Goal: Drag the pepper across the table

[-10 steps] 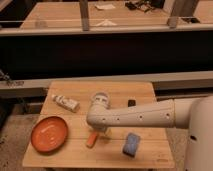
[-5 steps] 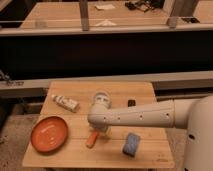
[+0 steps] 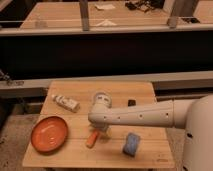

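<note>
The pepper (image 3: 91, 139) is a small orange piece lying on the wooden table (image 3: 75, 155), a little right of the orange plate. My gripper (image 3: 100, 131) hangs from the white arm's end (image 3: 100, 107) right above and beside the pepper's far end. The arm reaches in from the right across the table's middle.
An orange plate (image 3: 49, 134) sits at the front left. A white bottle (image 3: 66, 103) lies at the back left. A blue sponge (image 3: 131, 144) lies at the front right. A small black object (image 3: 131, 102) sits near the back right. A dark counter stands behind the table.
</note>
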Robot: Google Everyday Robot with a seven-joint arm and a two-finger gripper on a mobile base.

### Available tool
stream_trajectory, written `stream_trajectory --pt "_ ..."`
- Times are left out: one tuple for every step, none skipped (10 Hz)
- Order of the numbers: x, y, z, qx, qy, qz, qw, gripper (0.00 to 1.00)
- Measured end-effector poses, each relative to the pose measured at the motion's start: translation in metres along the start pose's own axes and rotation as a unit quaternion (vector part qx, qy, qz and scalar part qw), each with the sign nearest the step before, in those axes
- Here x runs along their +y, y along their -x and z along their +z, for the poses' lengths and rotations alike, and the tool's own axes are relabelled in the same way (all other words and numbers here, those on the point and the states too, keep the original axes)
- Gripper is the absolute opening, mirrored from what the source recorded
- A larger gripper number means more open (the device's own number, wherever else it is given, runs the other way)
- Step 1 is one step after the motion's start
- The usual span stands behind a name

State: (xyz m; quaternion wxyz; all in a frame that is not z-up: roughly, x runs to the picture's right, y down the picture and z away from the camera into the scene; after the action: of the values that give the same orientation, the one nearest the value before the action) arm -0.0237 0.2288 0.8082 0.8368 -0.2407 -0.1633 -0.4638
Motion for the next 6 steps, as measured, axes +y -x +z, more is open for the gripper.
stream_trajectory --pt "0.0001 0.0003 0.0010 -0.002 0.000 -0.001 1.0000 0.73" --pt "0.0008 0.0002 0.0025 -0.004 0.001 -0.001 1.0000 0.73" --pt "0.0008 0.0001 0.0039 -0.007 0.001 -0.001 1.0000 0.73" --pt "0.0006 -0.0001 0.0047 -0.008 0.001 -0.001 1.0000 0.73" --pt "0.0009 -0.0005 0.0058 -0.009 0.001 0.000 1.0000 0.73" --pt "0.0011 -0.0006 0.0067 -0.011 0.001 0.000 0.9999 0.73"
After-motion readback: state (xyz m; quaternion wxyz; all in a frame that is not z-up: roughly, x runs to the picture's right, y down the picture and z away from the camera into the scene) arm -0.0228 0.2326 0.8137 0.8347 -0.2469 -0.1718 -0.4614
